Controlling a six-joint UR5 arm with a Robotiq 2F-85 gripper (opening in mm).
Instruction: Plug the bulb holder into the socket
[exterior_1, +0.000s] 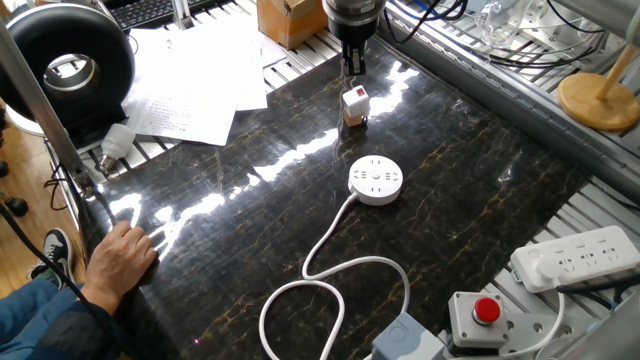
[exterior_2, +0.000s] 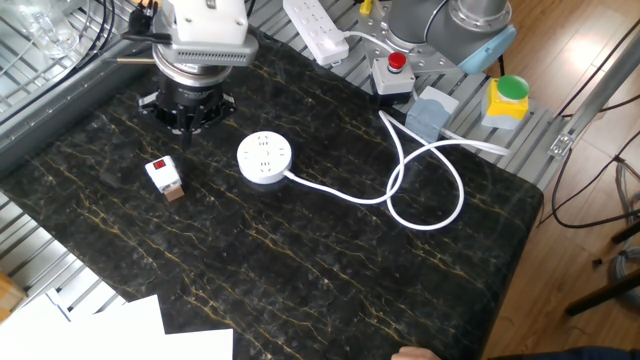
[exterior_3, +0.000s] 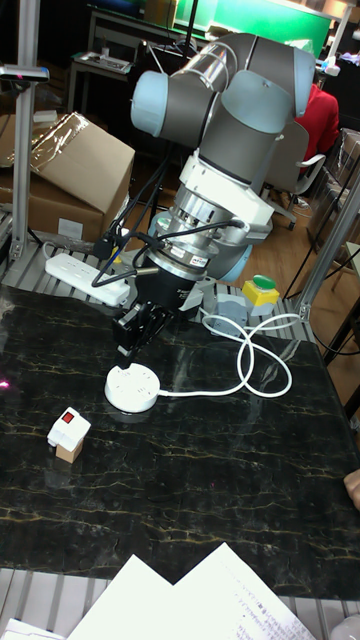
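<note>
The hand (exterior_1: 354, 66) hung over the far edge of the dark marbled desk (exterior_1: 480, 190), its two fingers close together with only a narrow gap and nothing between them. In the other fixed view the hand (exterior_2: 186, 120) showed from above as a dark cluster under the arm's grey wrist, and in the tall fixed view the hand (exterior_3: 133, 338) pointed down at a slant, clear of the surface.

The bulb holder (exterior_1: 354, 105) stood on the desk just in front of the hand, apart from it, a small white box with a red rocker switch on top and a tan base under it. The other fixed view showed the bulb holder (exterior_2: 164, 177) to the side of the socket, and the tall view showed the bulb holder (exterior_3: 68, 436) nearest the camera.

The socket (exterior_1: 376, 181) lay flat near the middle of the desk, plug holes up, well apart from the bulb holder. Its white cable (exterior_1: 330, 275) ran off in a loose loop toward a grey box at the desk's edge. The socket (exterior_2: 265, 159) and the socket (exterior_3: 133, 388) appeared the same in the other views.

A white power strip (exterior_1: 575, 258) lay off the dark surface, beside a red push button (exterior_1: 486, 311). Printed papers (exterior_1: 195, 75) covered one corner, and a person's hand (exterior_1: 118, 260) rested on the desk's edge.
</note>
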